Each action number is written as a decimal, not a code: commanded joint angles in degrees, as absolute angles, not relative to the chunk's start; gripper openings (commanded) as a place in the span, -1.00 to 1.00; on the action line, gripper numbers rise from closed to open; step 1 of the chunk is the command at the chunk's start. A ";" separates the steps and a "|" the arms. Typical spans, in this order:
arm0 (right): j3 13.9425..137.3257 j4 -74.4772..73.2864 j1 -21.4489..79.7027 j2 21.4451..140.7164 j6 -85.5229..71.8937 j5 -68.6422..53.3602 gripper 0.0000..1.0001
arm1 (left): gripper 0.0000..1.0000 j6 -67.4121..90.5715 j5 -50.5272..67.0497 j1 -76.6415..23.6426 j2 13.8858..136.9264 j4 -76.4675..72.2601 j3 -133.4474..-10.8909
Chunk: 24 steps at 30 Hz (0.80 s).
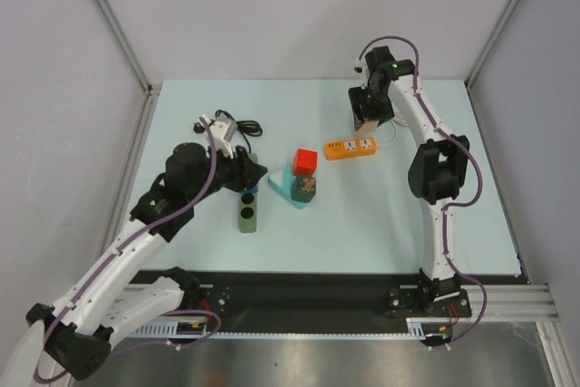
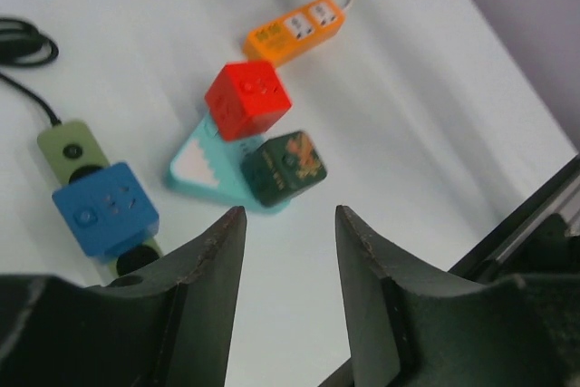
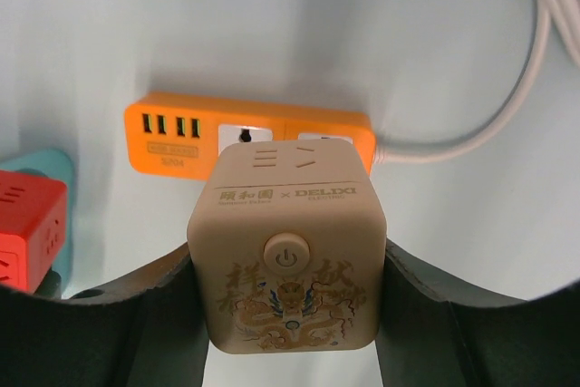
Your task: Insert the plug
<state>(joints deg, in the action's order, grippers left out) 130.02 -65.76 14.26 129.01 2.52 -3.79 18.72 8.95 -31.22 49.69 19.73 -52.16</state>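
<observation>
– Small black plug on its thin looped black cord [image 1: 246,126]: position?
– Lying toward the far left corner of the pale table [image 1: 381,224], untouched. Left gripper [image 2: 290,215]: fingers spread, empty, near the olive-green power strip [image 1: 247,210]. Right gripper [image 3: 288,260]: fingers pinching a beige cube socket [image 3: 286,215] over the orange power strip [image 3: 172,138].

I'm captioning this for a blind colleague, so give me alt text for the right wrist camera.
The right gripper clamps a beige cube with a power button, in front of an orange power strip whose white cord runs off right. A red block shows at the left edge.
</observation>
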 commanded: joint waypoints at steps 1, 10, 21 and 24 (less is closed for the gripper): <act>131.32 -70.31 15.38 128.94 1.67 -1.06 -1.00 | 0.01 15.48 6.77 -31.20 47.11 19.25 -49.05; 127.35 -68.47 15.12 129.20 0.79 0.00 -1.00 | 0.13 9.32 2.11 -31.20 45.97 19.60 -45.53; 118.83 -61.26 13.27 127.79 0.26 -1.32 -1.00 | 0.17 9.84 3.52 -31.20 46.32 19.42 -44.83; 118.65 -60.38 12.75 127.70 0.26 -1.67 -1.00 | 0.17 9.93 3.25 -31.20 46.23 19.42 -44.74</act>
